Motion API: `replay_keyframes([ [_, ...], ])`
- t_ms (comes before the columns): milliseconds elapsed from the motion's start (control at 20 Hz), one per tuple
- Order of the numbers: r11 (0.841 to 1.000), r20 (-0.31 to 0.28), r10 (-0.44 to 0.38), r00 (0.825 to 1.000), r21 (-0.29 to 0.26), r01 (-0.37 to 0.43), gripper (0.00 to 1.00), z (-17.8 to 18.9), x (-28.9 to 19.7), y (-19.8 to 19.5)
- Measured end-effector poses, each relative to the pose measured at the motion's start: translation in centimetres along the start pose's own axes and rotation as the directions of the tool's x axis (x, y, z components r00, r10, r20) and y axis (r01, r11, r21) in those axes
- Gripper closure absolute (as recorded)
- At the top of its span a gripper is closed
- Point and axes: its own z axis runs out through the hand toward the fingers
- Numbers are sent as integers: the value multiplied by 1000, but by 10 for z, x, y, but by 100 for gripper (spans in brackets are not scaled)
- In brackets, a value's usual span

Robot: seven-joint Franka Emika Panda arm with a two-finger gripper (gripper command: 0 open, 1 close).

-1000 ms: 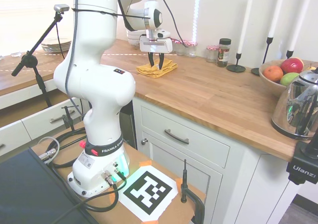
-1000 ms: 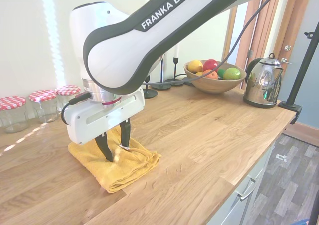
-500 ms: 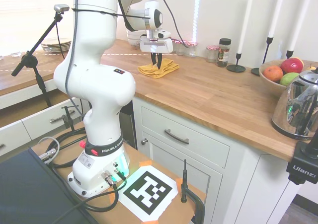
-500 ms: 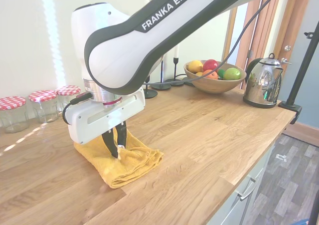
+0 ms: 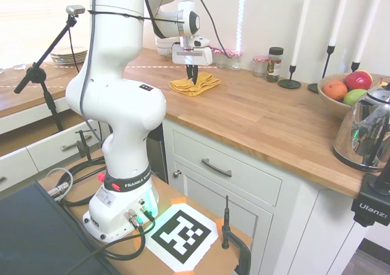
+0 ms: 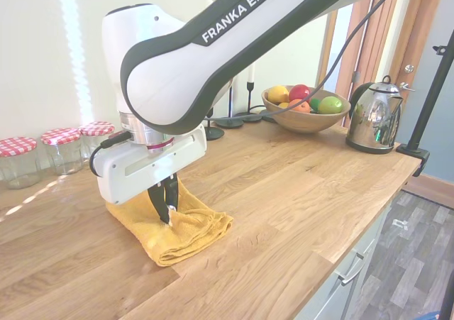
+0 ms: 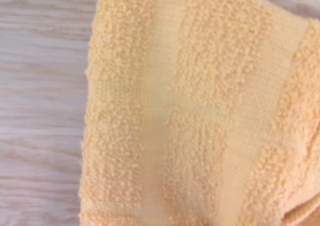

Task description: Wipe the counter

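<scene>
- First exterior view: the gripper [image 5: 192, 77] points straight down on the yellow cloth [image 5: 195, 84], which lies at the back of the counter [image 5: 256, 119], likely so it can be dragged as a wiper. A second ago the fingers stood apart.
- Second exterior view: the fingers [image 6: 171, 201] are now pinched together on a fold of the cloth [image 6: 186, 229], which has bunched up slightly.
- Wrist view: terry cloth [image 7: 200, 116] fills the frame, wood beside it.
</scene>
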Motion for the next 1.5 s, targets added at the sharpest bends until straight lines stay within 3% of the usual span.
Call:
replay_keyframes([
  [300,1000,6,19,1000,6,-19,100,2,28,21],
  [1150,989,89,125,988,69,-131,100,21,147,166],
  [1500,980,110,164,980,96,-174,100,22,179,206],
])
